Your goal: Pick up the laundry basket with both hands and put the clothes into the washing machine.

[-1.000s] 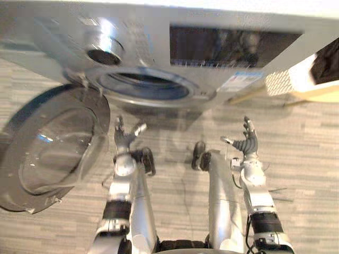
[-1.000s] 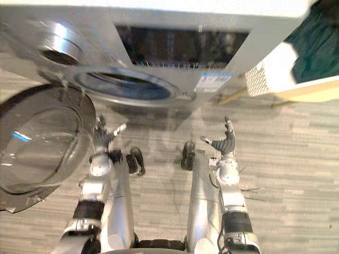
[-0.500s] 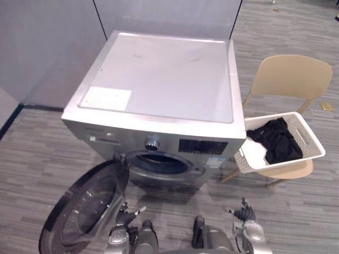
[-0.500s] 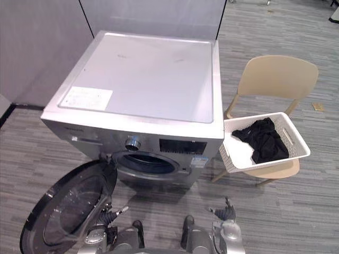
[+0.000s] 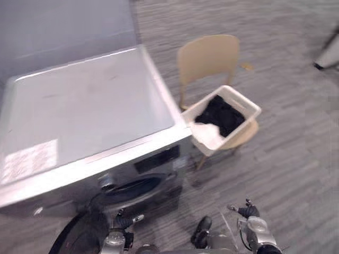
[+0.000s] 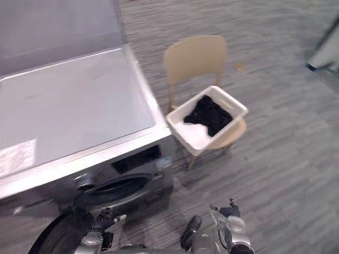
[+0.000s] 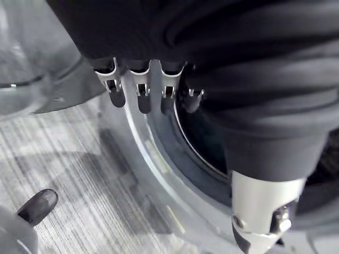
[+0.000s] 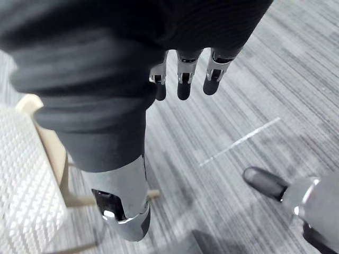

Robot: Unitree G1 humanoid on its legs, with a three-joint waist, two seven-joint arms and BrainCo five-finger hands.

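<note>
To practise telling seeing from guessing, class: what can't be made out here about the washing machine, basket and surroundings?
- Washing machine drum: dark in both eye views, partly behind the left hand in the left wrist view.
- Open door: cut off by the bottom edge, eye views.
- Laundry basket bottom: hidden under the black clothes.
- Shape at the right edge: blurred, cut off.

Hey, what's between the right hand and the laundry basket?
In the left eye view, just bare floor runs from the right hand to the chair that carries the basket.
</note>
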